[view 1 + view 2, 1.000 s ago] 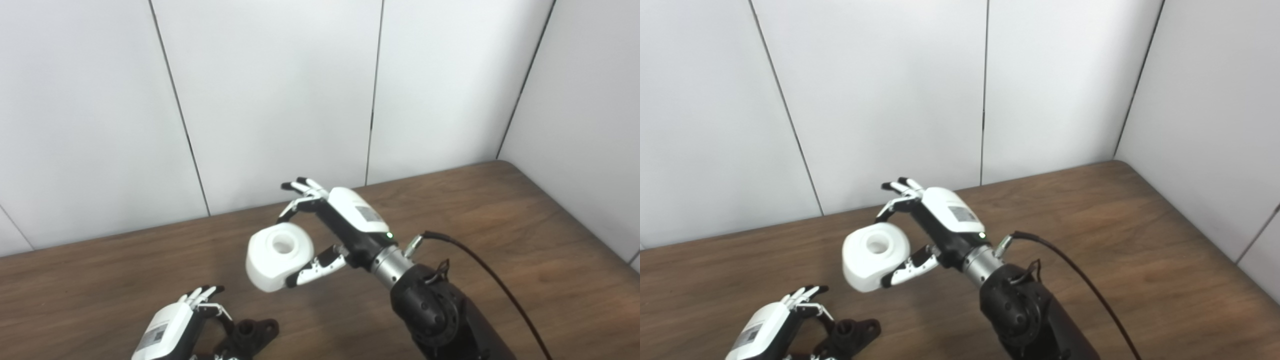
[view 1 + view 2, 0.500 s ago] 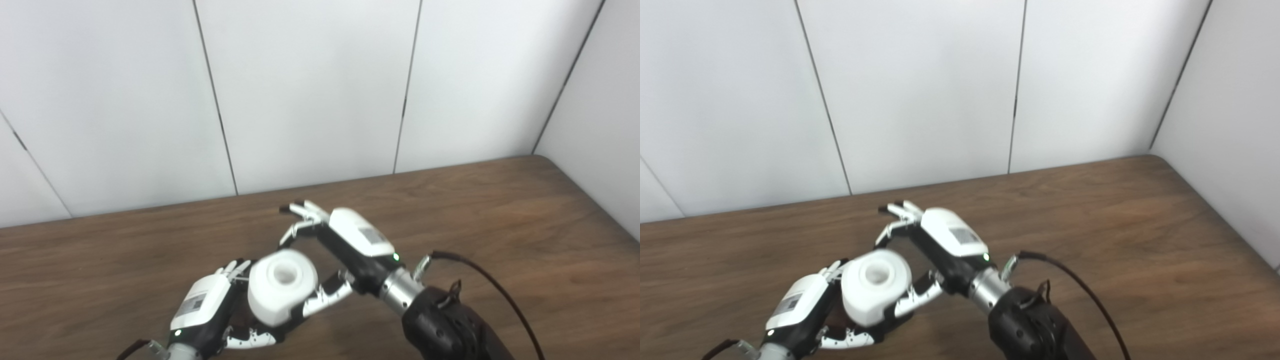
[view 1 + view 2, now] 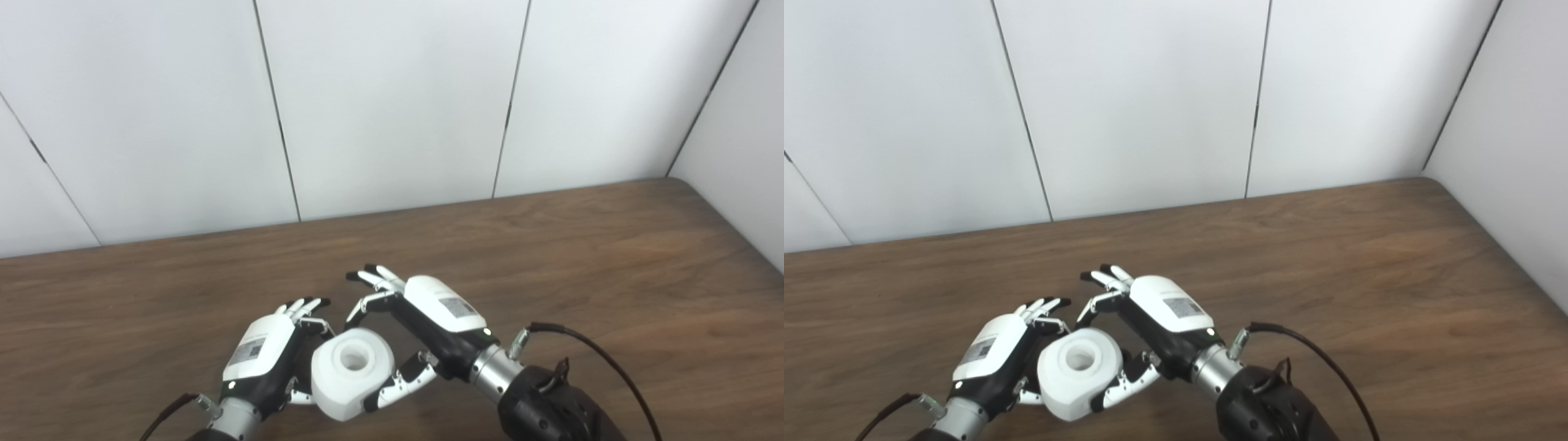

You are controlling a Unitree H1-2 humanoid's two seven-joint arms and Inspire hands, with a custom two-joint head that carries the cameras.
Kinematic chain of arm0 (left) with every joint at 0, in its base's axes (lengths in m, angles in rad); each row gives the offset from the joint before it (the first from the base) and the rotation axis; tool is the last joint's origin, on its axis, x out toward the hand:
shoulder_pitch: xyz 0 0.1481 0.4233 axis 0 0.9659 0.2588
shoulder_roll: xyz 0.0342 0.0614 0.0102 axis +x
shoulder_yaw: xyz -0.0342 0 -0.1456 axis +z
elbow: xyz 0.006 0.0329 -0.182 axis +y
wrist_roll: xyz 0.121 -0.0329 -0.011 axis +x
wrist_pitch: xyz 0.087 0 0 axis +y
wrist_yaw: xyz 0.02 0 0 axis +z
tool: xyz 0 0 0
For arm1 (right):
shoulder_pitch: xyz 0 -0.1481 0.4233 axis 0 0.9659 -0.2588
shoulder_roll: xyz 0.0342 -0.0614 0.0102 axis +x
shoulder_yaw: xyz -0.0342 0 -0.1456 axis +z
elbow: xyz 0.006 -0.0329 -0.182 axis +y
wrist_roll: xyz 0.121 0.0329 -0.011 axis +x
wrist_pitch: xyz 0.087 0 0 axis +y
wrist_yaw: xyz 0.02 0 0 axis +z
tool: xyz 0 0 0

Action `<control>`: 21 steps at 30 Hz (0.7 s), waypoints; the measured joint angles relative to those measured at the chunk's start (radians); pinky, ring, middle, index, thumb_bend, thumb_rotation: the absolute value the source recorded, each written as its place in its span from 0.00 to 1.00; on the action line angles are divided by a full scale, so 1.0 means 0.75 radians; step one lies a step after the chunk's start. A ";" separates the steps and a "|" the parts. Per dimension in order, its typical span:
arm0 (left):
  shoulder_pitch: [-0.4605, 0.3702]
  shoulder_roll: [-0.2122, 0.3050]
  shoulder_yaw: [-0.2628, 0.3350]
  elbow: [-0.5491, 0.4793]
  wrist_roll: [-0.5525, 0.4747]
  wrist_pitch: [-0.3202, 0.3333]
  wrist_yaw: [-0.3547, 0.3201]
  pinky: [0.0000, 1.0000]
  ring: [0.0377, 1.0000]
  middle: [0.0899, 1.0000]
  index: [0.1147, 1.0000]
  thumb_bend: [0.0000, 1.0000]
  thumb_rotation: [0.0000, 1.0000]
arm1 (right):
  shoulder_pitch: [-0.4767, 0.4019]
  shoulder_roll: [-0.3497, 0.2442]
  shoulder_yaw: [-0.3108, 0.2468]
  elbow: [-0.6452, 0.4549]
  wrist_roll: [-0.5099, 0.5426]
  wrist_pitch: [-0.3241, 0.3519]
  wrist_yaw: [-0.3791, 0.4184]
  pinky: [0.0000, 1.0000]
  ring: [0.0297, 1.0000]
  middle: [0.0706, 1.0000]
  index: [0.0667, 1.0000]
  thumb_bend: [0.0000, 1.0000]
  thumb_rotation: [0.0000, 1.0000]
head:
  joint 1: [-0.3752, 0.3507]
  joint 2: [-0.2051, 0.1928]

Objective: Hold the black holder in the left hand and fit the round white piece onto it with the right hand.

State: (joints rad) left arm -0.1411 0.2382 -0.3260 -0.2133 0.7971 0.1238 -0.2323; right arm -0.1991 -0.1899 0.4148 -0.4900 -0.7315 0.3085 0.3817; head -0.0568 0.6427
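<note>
My right hand (image 3: 438, 321) is shut on the round white piece (image 3: 351, 380). Its thumb (image 3: 399, 384) presses the piece's near side and its fingers (image 3: 367, 301) arch over the far side. The piece has a round hole facing up and sits low over the table. My left hand (image 3: 264, 352) is right against the piece's left side, its fingers curled toward it. The black holder is hidden behind the white piece and my left hand's palm. Both hands also show in the right eye view, left hand (image 3: 995, 355) and right hand (image 3: 1160, 315).
The brown wooden table (image 3: 612, 275) stretches to the right and back. White wall panels (image 3: 392, 104) stand behind it and along its right edge. A black cable (image 3: 603, 361) runs from my right wrist off the bottom edge.
The camera has shifted. My right hand brought the white piece down and left until it meets my left hand. The black holder, seen by my left hand one second ago, is now covered.
</note>
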 measured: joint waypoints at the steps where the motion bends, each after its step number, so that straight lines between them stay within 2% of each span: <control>1: 0.001 0.000 -0.001 0.000 0.000 -0.001 0.000 1.00 0.97 0.92 0.41 0.52 0.05 | 0.005 0.003 0.000 0.000 -0.003 -0.001 0.000 0.93 1.00 0.95 0.44 0.50 0.15 | 0.004 0.000; 11: 0.022 -0.018 -0.006 -0.002 0.003 0.000 0.000 1.00 0.97 0.92 0.41 0.52 0.05 | 0.032 0.028 -0.002 0.001 -0.047 -0.012 -0.009 0.95 1.00 0.95 0.44 0.50 0.15 | 0.012 -0.014; 21: 0.024 -0.026 -0.007 -0.001 0.027 0.000 0.006 1.00 0.97 0.92 0.41 0.52 0.05 | 0.041 0.043 -0.047 0.004 -0.051 -0.018 -0.031 0.90 1.00 0.95 0.44 0.50 0.15 | 0.012 -0.039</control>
State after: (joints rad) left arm -0.1232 0.2188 -0.3311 -0.2142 0.8171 0.1236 -0.2275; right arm -0.1686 -0.1576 0.3794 -0.4869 -0.7694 0.2948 0.3586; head -0.0476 0.6136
